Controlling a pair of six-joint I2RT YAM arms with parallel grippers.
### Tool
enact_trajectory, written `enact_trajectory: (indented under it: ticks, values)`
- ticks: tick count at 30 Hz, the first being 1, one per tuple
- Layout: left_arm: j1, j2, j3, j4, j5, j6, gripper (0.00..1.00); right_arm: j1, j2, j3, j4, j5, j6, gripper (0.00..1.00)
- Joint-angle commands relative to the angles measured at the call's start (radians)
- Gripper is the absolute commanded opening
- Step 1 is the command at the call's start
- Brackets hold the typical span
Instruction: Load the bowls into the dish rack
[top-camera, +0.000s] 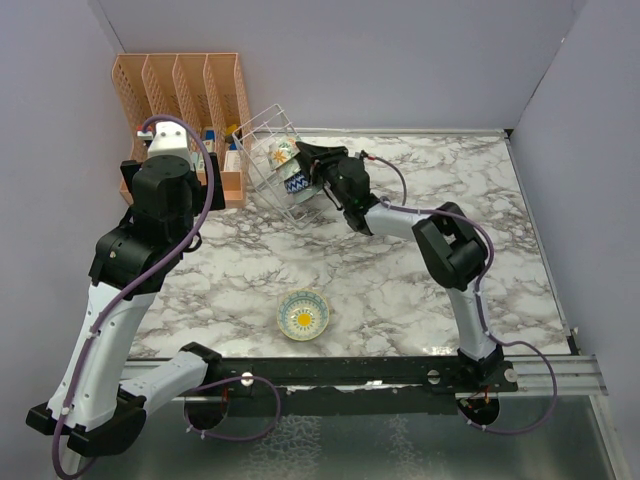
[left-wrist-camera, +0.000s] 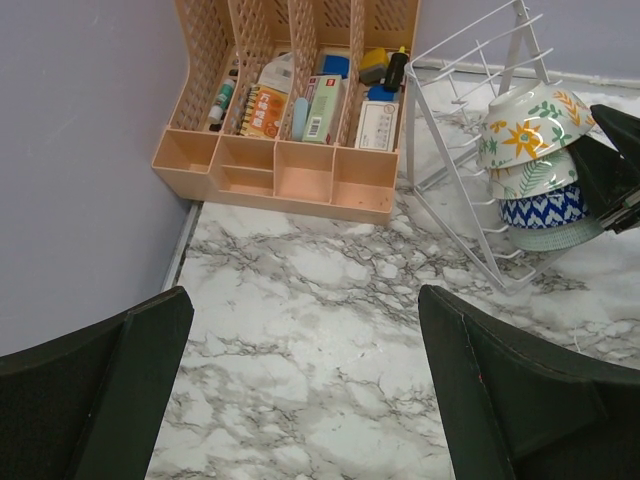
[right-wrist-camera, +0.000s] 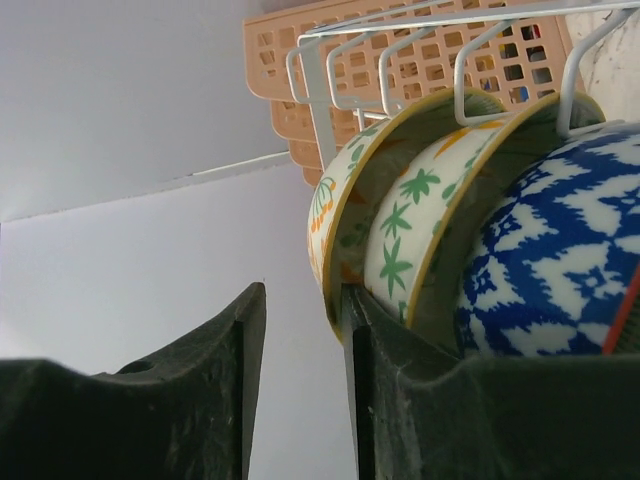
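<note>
Hovering my right gripper (right-wrist-camera: 303, 300) at the tilted dish rack (top-camera: 262, 150), jaws slightly parted and gripping nothing, just beside four bowls (left-wrist-camera: 525, 165) nested on edge between its wires. Left gripper (left-wrist-camera: 305, 300) hangs wide open, empty. The sunflower bowl (top-camera: 303, 315) sits on the marble table (top-camera: 400, 290), not yet loaded.

A marbled table (top-camera: 400, 270) is seen. An orange file organizer (top-camera: 180, 85) is set at upper left, a tilted wire dish rack (top-camera: 262, 135) just beside it, and a single sun-flower bowl (top-camera: 303, 314) at lower centre.
</note>
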Motion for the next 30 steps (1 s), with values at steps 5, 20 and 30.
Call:
enact_trajectory:
  ticks: [5,20,30]
  values:
    - [-0.003,-0.009,0.01,0.022,0.017,-0.004,0.99,-0.013,-0.104,-0.061,-0.059,-0.019,0.014,0.38]
    - [-0.004,0.002,0.028,0.017,0.018,-0.028,0.99,-0.019,-0.355,-0.258,-0.2,-0.213,-0.115,0.42]
    - [-0.007,0.018,0.086,0.019,0.043,-0.061,0.99,-0.018,-0.572,-0.18,-0.917,-0.545,-0.904,0.49]
